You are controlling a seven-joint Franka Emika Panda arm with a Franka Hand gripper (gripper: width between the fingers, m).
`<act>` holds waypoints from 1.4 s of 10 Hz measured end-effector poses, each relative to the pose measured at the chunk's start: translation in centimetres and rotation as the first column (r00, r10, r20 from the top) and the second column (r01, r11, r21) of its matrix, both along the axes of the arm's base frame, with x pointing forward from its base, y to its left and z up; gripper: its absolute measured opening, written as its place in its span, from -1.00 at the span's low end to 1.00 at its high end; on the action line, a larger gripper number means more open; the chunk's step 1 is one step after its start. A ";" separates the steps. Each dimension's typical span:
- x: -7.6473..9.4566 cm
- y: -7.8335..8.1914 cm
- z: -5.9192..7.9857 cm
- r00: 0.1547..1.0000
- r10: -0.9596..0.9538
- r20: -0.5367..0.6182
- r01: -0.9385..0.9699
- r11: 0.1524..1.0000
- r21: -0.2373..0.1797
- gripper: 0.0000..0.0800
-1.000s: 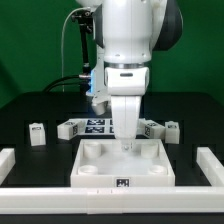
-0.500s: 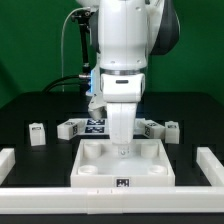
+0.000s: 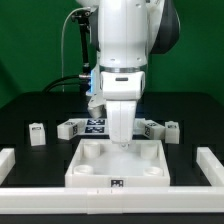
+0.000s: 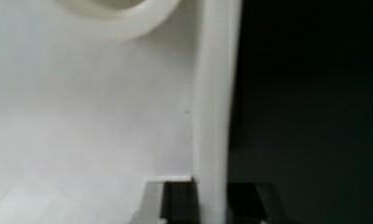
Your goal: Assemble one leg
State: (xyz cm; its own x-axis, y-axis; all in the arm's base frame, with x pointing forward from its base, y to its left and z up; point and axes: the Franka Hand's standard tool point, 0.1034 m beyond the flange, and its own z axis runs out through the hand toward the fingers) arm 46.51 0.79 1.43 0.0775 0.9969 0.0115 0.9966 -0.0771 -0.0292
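Observation:
My gripper [image 3: 122, 143] is down at the far rim of the white square panel [image 3: 90, 165], which lies flat with round corner holes. In the wrist view the gripper [image 4: 209, 196] has its two dark fingers on either side of the panel's rim [image 4: 209, 100], shut on it. Small stubby white legs with tags lie beyond the panel: one at the exterior view's left [image 3: 38, 132], one beside it [image 3: 70, 128], and two at the right [image 3: 152, 127] [image 3: 172, 130]. No leg is held.
The marker board [image 3: 97, 125] lies behind the panel, partly hidden by the arm. White rails stand at the exterior view's left [image 3: 12, 162], right [image 3: 212, 165] and along the front [image 3: 60, 205].
The panel has slid slightly to the exterior view's left, with the gripper moving along on its far rim.

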 end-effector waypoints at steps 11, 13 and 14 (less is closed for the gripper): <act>1.8 2.8 0.0 1.000 0.015 0.005 -0.015 1.000 0.011 -0.85; 2.5 4.0 0.0 1.000 0.024 0.014 -0.025 1.000 0.017 -0.85; 2.5 4.6 0.0 0.999 0.033 0.014 -0.033 0.999 0.021 -0.85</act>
State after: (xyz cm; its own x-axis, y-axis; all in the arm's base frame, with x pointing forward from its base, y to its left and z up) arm 49.04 5.36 1.42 0.0439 0.9985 0.0334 0.9989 -0.0434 -0.0171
